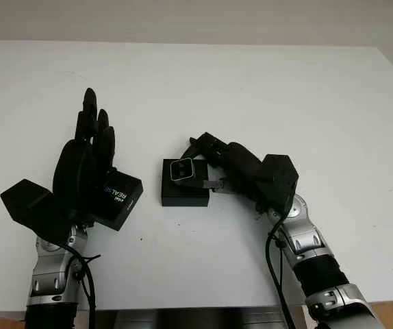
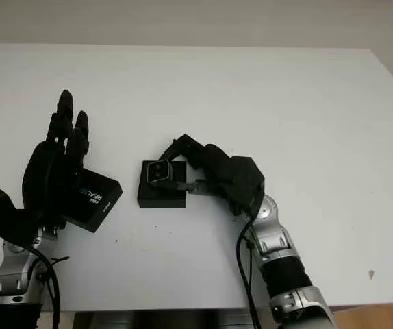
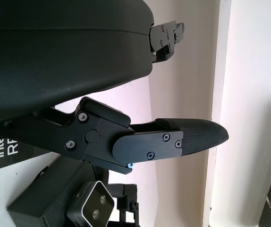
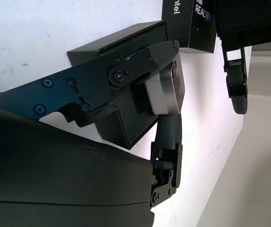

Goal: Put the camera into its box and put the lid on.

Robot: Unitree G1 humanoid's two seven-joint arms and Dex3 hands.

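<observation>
Fingers (image 4: pixel 140 64) of our right hand (image 1: pixel 234 168) pinch the camera (image 1: pixel 181 170), a small silver block with two dark lenses on its upper face. In the right wrist view we see one finger lying across the near side of the silver body and another finger coming up against its far side, so the camera is clamped between them. We hold it directly over the open box (image 1: pixel 184 194), a black square tray lying flat on the white table (image 1: pixel 265 89) near the middle of the scene. From the head views the camera sits at the rear part of the box, lens face up; we cannot tell whether its underside already touches the box floor or hangs just above it. Our right forearm runs back from the hand toward the bottom right of the scene.

Our left hand (image 1: pixel 83 161) is at the left side of the table, well apart from the box, palm turned toward the middle and fingers pointing away from us. It is not closed on anything that we can see; the left wrist view shows a finger (image 3: pixel 173 139) stretched out straight over the table, with the camera and box in view beyond it. Just beside this hand, partly tucked under its palm edge, lies the lid (image 1: pixel 118 199), a black piece with white and blue lettering on its top. The lid rests on the table to the left of the box, near it but not touching.
</observation>
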